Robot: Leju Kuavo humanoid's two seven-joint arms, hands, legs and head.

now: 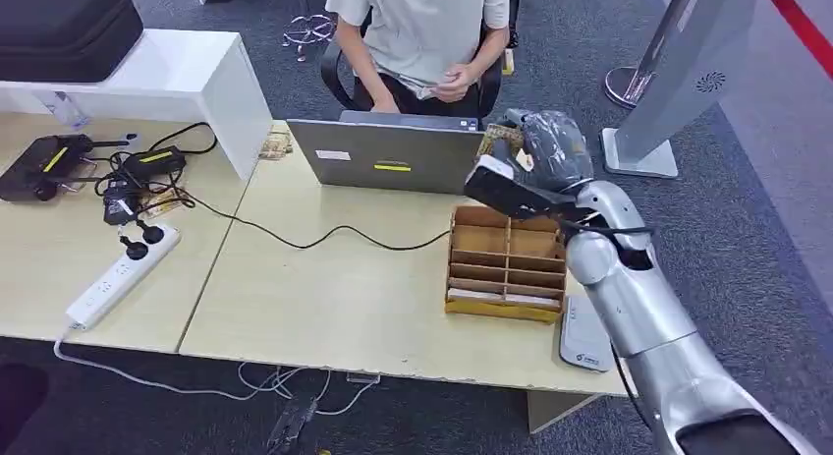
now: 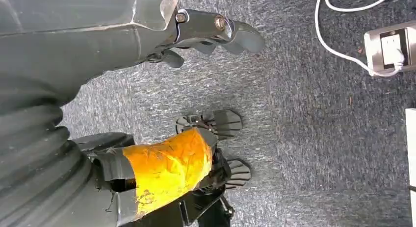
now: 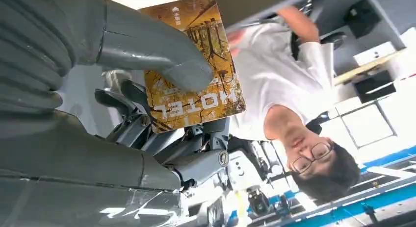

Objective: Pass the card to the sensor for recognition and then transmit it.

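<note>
A flat rectangular card printed in yellow-brown with the word HOTEL (image 3: 196, 65) is held raised beyond the far right edge of the table, in front of a seated person in a pale shirt (image 1: 422, 32); in the right wrist view its printed face is turned toward the camera and its long axis runs roughly across the hand's reach. It is pinched by the right hand (image 1: 545, 145), with the thick grey thumb (image 3: 162, 60) pressed on the printed face and the darker fingers (image 3: 142, 124) closed behind it. The left hand (image 2: 196, 94) is seen above grey carpet, its fingers apart and nothing held. A pale wooden table (image 1: 334, 298) carries a grey open laptop (image 1: 388, 150), a brown compartmented wooden organiser (image 1: 506, 263), a flat grey sensor pad (image 1: 584, 337) beside the organiser, and a white power strip (image 1: 118, 278).
</note>
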